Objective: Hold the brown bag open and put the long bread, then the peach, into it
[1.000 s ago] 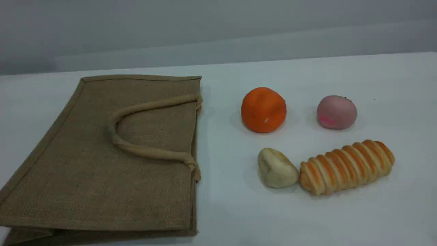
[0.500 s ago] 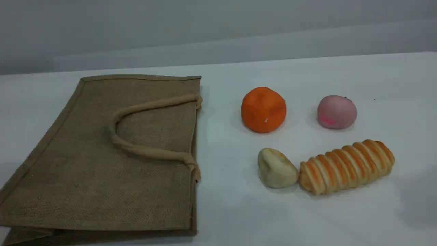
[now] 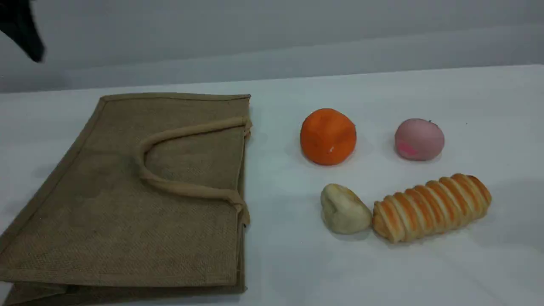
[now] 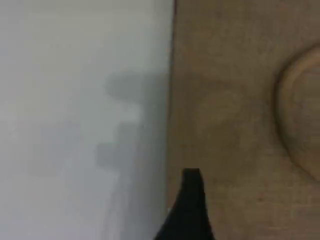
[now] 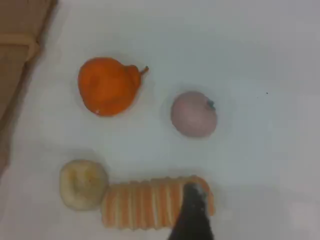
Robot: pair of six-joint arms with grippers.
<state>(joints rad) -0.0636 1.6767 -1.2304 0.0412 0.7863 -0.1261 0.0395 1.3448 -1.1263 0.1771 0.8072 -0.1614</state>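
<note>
brown bag of coarse tan woven jute lies flat on its side on the left half of the white table, its mouth edge turned toward the foods and one rolled loop handle folded back across its upper panel. the left gripper shows as a dark shape in the scene view's top left corner, high above the bag's far left; its jaws stand wide apart with nothing in them. in the left wrist view one dark fingertip hangs over the bag's bound edge where the cloth meets the table, clear of it. the right gripper is also spread wide and holds nothing. its tip shows in the right wrist view over the right end of the long bread with orange-brown and cream cross stripes, and it is well above the loaf, not touching. the bread lies slantwise at the near right, its left end against a small pale beige lump. behind it, apart, sits the round pale pink peach, with an orange ball to its left. a bare strip of table runs between the bag's mouth and the foods, and more bare table lies in front of the bread. the bag's near left corner runs off the picture's edge.
</note>
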